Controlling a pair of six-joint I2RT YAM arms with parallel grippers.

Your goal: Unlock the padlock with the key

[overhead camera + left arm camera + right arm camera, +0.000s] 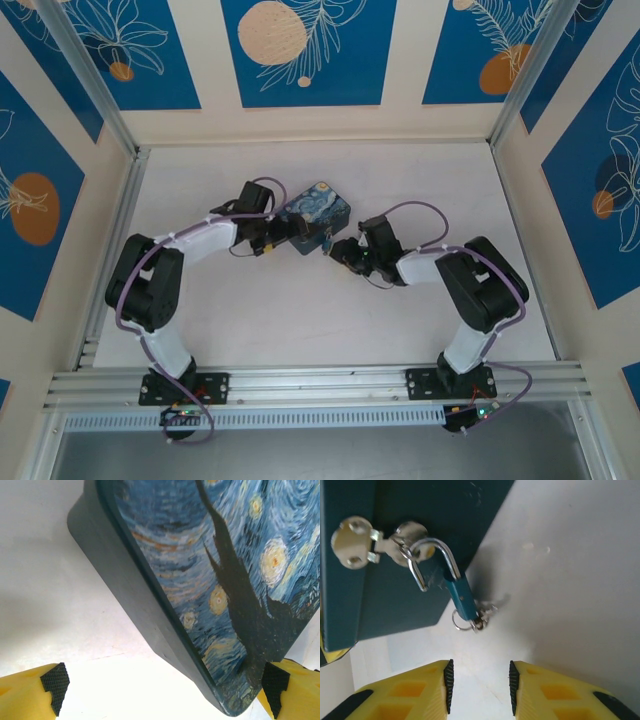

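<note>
Arms bent inward; left pincer straddles tin, right pincer faces padlock.

Blue padlock, yellow fingers

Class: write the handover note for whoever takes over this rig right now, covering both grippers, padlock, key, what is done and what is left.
Left gripper: open, tin corner between its fingers, not clamped.
Right gripper: open, empty, just short of the padlock.
Padlock hangs by its shackle from the tin's hasp; key at its lower end, seemingly in the keyhole.
Done: right gripper lined up on key.
Left: nothing to unlock, shackle already open.
</note>
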